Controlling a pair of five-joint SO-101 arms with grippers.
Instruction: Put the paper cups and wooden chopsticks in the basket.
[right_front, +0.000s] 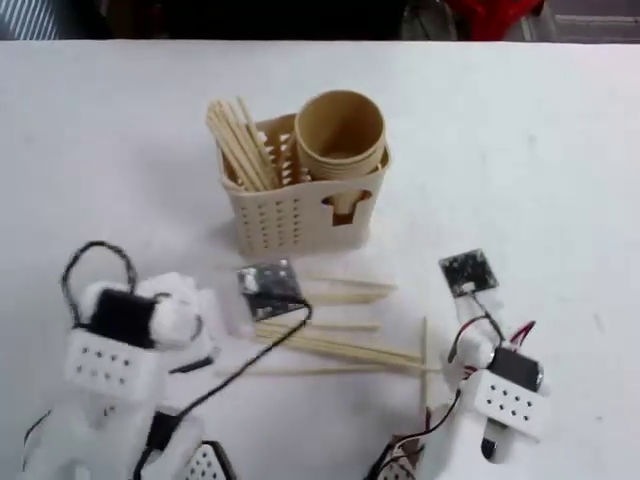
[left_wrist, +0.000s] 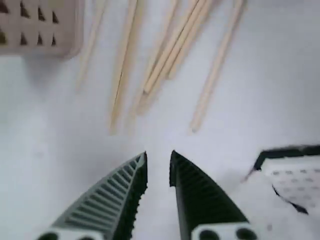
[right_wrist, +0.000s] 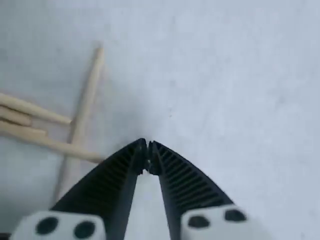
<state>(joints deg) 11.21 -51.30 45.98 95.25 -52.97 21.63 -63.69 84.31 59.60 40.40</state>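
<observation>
Paper cups (right_front: 340, 135) already nest in the basket (right_front: 300, 225), upper centre; loose chopsticks (right_front: 340, 348) lie below (unsorted); left gripper (left_wrist: 158, 156) slightly parted, likely readying a pick; right gripper (right_wrist: 148, 150) pressed together, empty.

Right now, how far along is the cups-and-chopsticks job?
Done: the paper cups sit stacked in the basket, with a bundle of chopsticks beside them. In hand: nothing; the left pincer is slightly open over the table near the loose chopsticks, the right pincer is shut and empty. Left: those loose chopsticks lying in front of the basket.
</observation>
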